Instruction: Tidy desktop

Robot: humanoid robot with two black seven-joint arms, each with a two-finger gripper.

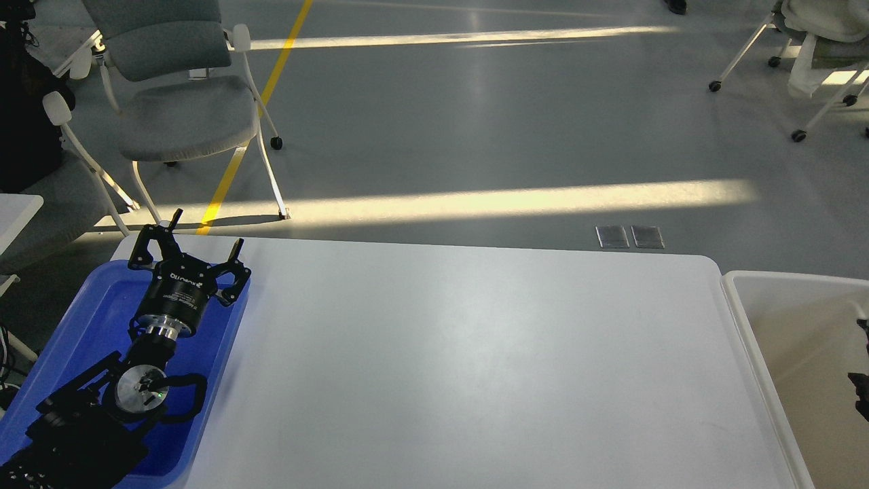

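Note:
The desktop (475, 353) is a wide white tabletop with rounded corners, and nothing lies on its visible surface. My left gripper (207, 229) is open and empty. It hovers over the far right corner of the blue tray (75, 305), which sits on the desktop's left end. Only small dark parts of my right gripper (861, 394) show at the right edge, over the off-white bin (740, 305). I cannot tell its fingers apart.
A grey chair (176, 109) stands beyond the table's far left corner. Another white table corner (17, 207) shows at the left edge. More chairs (815, 47) stand at the far right on the grey floor.

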